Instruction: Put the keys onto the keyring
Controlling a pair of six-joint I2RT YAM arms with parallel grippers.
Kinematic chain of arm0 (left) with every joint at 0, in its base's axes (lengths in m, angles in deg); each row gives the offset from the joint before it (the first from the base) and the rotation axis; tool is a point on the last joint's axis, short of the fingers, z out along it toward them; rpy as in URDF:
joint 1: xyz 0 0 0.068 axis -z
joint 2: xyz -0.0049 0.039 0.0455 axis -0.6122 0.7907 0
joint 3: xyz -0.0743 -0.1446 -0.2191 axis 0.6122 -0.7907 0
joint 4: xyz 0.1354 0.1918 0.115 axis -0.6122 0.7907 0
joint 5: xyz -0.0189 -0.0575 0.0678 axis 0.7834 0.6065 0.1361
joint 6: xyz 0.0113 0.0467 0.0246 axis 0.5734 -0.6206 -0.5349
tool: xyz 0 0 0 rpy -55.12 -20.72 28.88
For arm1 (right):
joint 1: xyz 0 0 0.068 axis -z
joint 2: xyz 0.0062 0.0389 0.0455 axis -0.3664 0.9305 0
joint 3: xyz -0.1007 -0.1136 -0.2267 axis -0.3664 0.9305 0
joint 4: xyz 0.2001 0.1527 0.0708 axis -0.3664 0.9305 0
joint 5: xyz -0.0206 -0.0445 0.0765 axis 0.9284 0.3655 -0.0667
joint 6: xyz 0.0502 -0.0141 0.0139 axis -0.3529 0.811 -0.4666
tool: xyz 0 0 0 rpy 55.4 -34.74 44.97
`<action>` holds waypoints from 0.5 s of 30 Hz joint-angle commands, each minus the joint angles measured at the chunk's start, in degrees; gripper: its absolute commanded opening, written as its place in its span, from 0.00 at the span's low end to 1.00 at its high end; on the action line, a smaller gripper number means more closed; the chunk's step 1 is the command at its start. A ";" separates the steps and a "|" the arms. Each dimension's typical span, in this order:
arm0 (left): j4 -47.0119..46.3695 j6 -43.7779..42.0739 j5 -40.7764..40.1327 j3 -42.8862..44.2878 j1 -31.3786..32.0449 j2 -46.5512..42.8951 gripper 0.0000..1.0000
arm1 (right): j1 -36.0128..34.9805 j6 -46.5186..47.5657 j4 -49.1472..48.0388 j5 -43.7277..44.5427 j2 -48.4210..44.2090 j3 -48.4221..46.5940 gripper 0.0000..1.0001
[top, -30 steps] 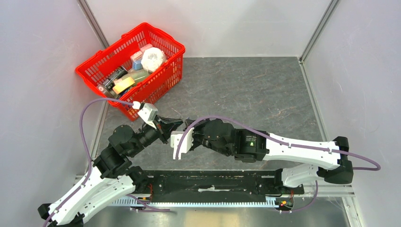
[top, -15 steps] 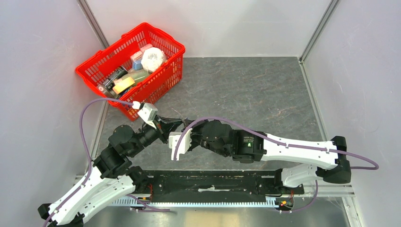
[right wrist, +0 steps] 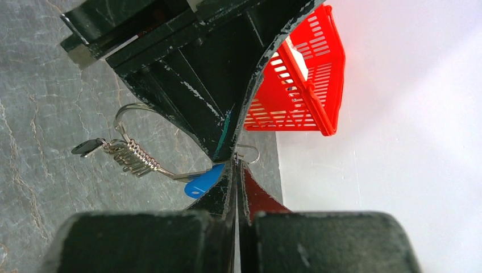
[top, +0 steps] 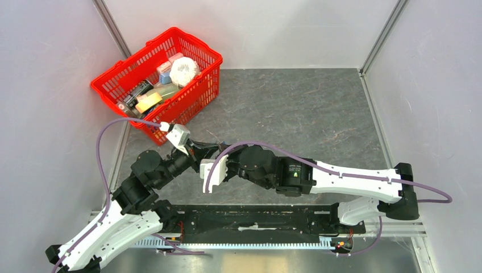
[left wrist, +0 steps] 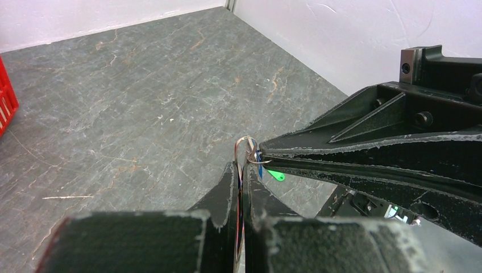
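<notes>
**Handling.** The thin silver wire keyring (left wrist: 246, 139) is judged light, springy and slippery. The wire flexes under load and can twist out of a pinch. Grip it on bare wire, clear of the keys and close to the open end, so that end is steady. The small keys are judged rigid and almost weightless. Take each by its plastic head and leave the hole free.

**Tool state.** The left tool (left wrist: 241, 170) is closed narrow. The keyring wire runs up between its fingers and loops just past the tips. The right tool (right wrist: 236, 169) is pinched together, tip to tip with the left tool. The blue-headed key (right wrist: 203, 180) protrudes just beside its tips and the wire appears to be what it holds.

**Appearance.** Beside the left tool's fingers, a stack of plain silver keys (right wrist: 135, 157) and a black-headed key (right wrist: 88, 147) hang on the wire over the grey stone-patterned worktop (left wrist: 142, 102). A green-headed key (left wrist: 277, 175) shows under the right tool's tip.
</notes>
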 commanded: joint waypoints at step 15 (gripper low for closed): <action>-2.19 0.86 1.09 2.53 -0.05 -0.39 0.02 | -0.46 3.04 -8.76 5.72 -0.46 0.76 0.00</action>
